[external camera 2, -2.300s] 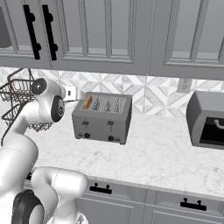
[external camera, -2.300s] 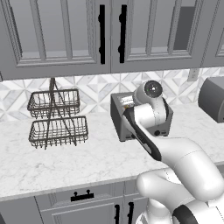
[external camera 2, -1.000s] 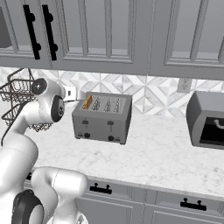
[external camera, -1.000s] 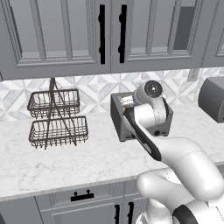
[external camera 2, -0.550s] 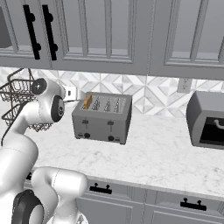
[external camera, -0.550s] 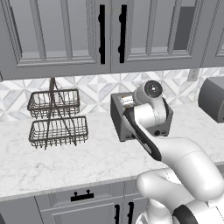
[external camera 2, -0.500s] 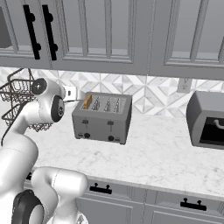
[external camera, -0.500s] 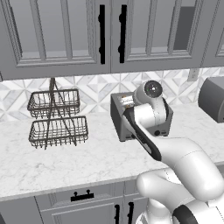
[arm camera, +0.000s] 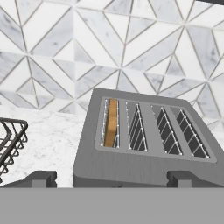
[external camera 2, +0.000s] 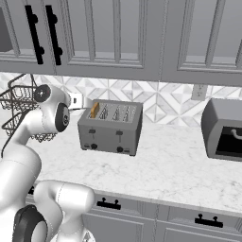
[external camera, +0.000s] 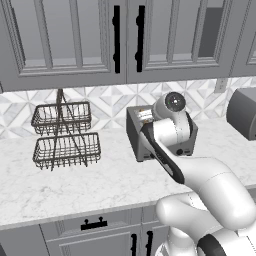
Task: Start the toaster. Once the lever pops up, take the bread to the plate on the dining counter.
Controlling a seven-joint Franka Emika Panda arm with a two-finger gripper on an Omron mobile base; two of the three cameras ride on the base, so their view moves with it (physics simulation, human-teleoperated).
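In the left base view the arm (external camera: 170,135) covers most of the toaster (external camera: 137,134); its slots and front are hidden. In the hand view the toaster's (arm camera: 144,144) front face and knobs are cut off at the bottom, and the wire basket (arm camera: 9,142) is clipped by the left edge. The bread (arm camera: 112,123) sits deep in the slot, so just its top edge shows. In the right base view the dark appliance (external camera 2: 222,129) is cut by the right edge.
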